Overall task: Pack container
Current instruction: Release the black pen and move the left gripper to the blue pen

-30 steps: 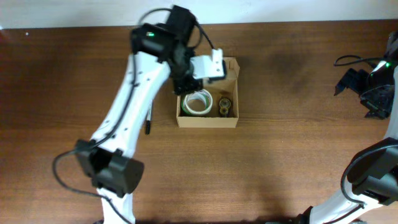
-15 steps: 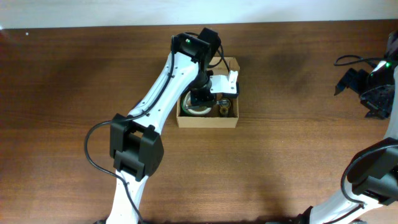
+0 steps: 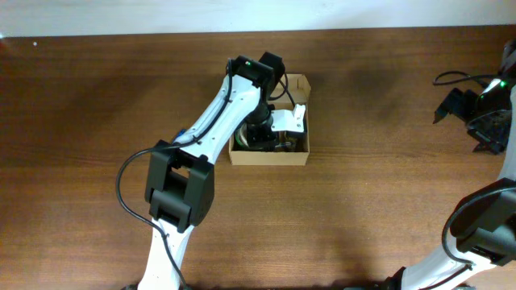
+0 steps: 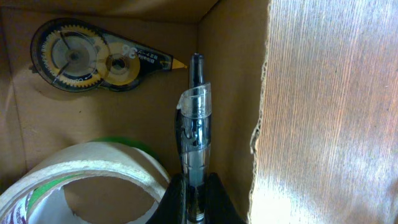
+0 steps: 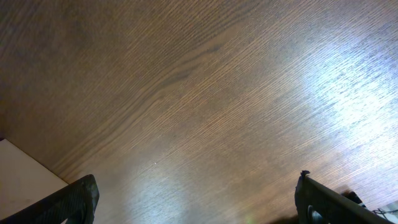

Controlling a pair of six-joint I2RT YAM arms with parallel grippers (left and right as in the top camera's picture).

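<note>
**Pen poised at the box corner**

Overhead: the left gripper [image 3: 274, 135] reaches inside the cardboard box [image 3: 270, 158] at mid-table. Left wrist: it pinches a pen [image 4: 195, 124], long axis along the side wall (tip toward the corner). Right wrist: the right gripper [image 5: 198, 202] gapes wide over bare table, well apart.

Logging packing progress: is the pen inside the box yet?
Inside: the pen, gripped by the left claw, is within the box walls beside the tape roll.
</note>
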